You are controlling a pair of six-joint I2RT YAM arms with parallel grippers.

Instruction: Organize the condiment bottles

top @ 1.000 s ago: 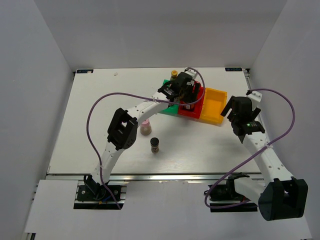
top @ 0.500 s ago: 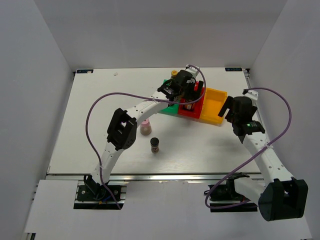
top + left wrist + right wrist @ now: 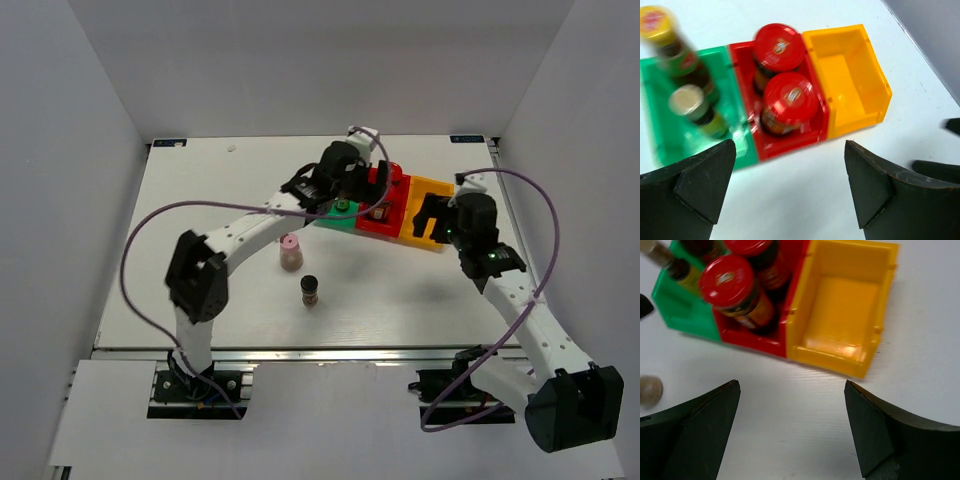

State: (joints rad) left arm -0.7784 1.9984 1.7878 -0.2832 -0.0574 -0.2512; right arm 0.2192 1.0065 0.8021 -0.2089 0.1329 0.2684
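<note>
Two slim dark yellow-labelled bottles (image 3: 687, 65) (image 3: 699, 112) stand in the green bin (image 3: 740, 150). Two red-lidded jars (image 3: 780, 45) (image 3: 790, 97) stand in the red bin (image 3: 742, 75). The pink-lidded jar (image 3: 291, 252) and the black-lidded jar (image 3: 310, 289) stand on the table in front of the bins. My left gripper (image 3: 322, 190) (image 3: 790, 165) is open and empty, above the table just in front of the green and red bins. My right gripper (image 3: 428, 213) (image 3: 792, 390) is open and empty, in front of the orange bin.
The orange bin (image 3: 850, 75) (image 3: 840, 300) is empty and stands to the right of the red bin (image 3: 755, 342). The three bins sit side by side at the back middle of the white table (image 3: 200, 230). White walls enclose the table.
My left gripper has moved up, and its arm's elbow has swung left. My right gripper has moved up and left toward the orange bin.
</note>
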